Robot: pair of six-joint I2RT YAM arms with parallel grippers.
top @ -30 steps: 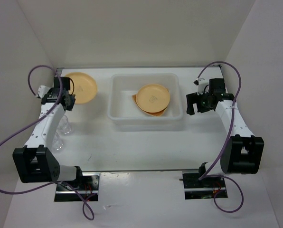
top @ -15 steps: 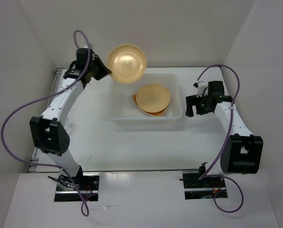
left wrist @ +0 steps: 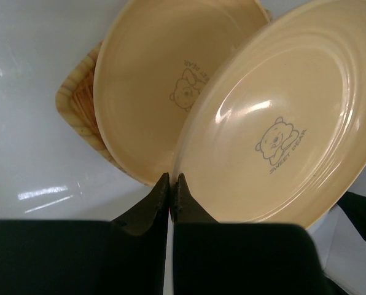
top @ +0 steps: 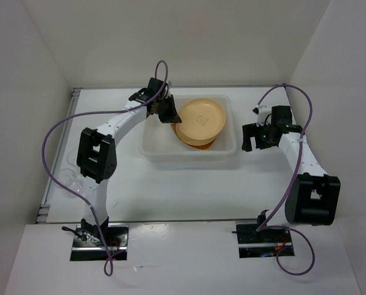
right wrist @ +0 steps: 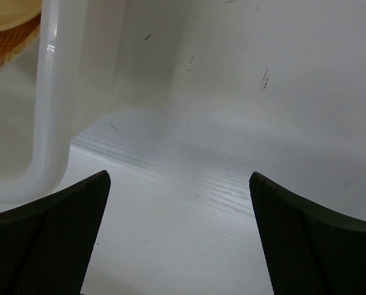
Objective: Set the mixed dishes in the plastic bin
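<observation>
Plate (left wrist: 281,123) is being held over bin (top: 189,158) at frame centre, left gripper (left wrist: 169,184) jaws clamped on its rim. Release is probably being called for next. Right gripper (top: 252,136) jaws wide, empty.

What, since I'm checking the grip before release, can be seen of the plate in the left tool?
The held plate is round, yellow-orange and glossy, plastic-looking, with a raised rim and a small bear print reading SWEET BEAR at its centre. The left tool is shut on its near rim. It hangs tilted over the plastic bin, overlapping the second plate, which lies on the woven tray. Whether the plates touch cannot be told.
</observation>
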